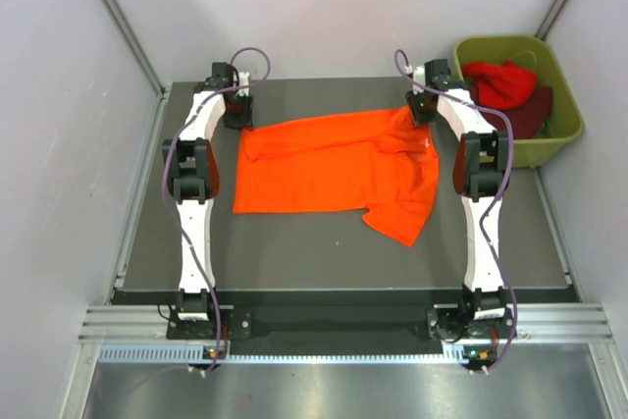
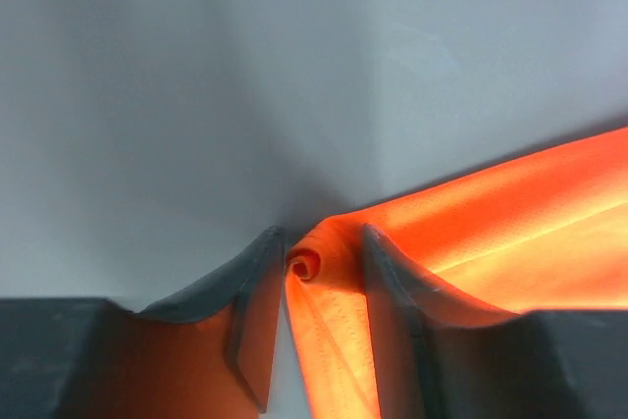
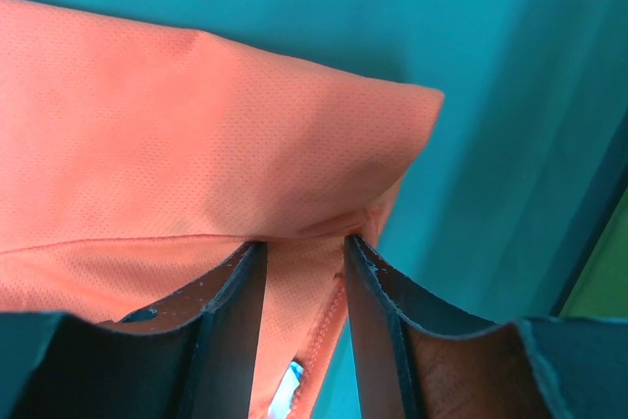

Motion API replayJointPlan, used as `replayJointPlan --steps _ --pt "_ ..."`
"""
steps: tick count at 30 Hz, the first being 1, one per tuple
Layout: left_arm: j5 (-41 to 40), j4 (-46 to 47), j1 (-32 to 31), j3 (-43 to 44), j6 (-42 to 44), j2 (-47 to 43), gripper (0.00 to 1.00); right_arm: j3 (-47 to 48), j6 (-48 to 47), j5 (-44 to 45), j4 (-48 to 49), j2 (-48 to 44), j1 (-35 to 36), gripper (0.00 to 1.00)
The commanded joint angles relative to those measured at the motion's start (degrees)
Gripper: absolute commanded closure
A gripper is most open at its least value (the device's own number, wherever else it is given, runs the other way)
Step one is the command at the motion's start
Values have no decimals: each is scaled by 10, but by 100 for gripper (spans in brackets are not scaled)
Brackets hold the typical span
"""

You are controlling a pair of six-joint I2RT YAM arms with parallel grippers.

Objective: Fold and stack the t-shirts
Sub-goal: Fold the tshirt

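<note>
The dark worktop (image 1: 294,252) carries the orange shirt (image 1: 334,164), which lies spread flat across its far half, stretched between the two arms. One sleeve juts toward the near edge on the right side, and the far edge is folded over in a narrow band. Off the worktop's far right corner stands an olive tub (image 1: 567,115) holding a red shirt (image 1: 500,80) on top of a maroon shirt (image 1: 533,115).

The right gripper (image 3: 299,247) is at the orange shirt's far right corner. It is partly open at the cloth, with a fold of the hem loosely between its two dark fingers.

The left gripper (image 2: 319,240) is at the far left corner. A rolled edge of the orange shirt sits between its fingers and touches both at the tips, though a thin gap shows lower down beside the left finger. I cannot tell whether it is clamping the cloth firmly or only closing around it
</note>
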Motion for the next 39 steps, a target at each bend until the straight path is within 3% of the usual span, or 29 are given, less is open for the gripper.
replayJointPlan --steps 1,2,3,13,28,30,31,32,34,36,39 --pt "19 -48 3 -5 -12 15 85 -18 4 12 5 -6 5 61" --pt "15 -47 2 0 -12 21 96 -18 4 13 5 -6 7 61" --pt "10 -45 2 5 -14 25 100 -18 4 14 6 -6 8 61" --pt "-35 10 -1 103 -17 86 100 -1 4 22 15 13 9 61" --pt "-122 76 -5 137 -17 116 100 61 -6 47 40 65 10 61" --pt "-154 83 -5 141 -19 116 89 63 -11 49 43 67 9 61" --pt "-166 86 -6 147 -21 116 72 66 -13 50 44 67 9 61" --pt "-177 89 -6 150 -22 114 46 69 -13 50 44 66 9 61" --pt "-209 92 -7 162 -21 102 26 67 -12 47 42 48 9 61" --pt "-220 91 -8 163 -22 72 15 45 -12 46 42 24 11 60" --pt "-218 82 -9 146 -25 12 14 8 -6 42 42 -41 12 59"
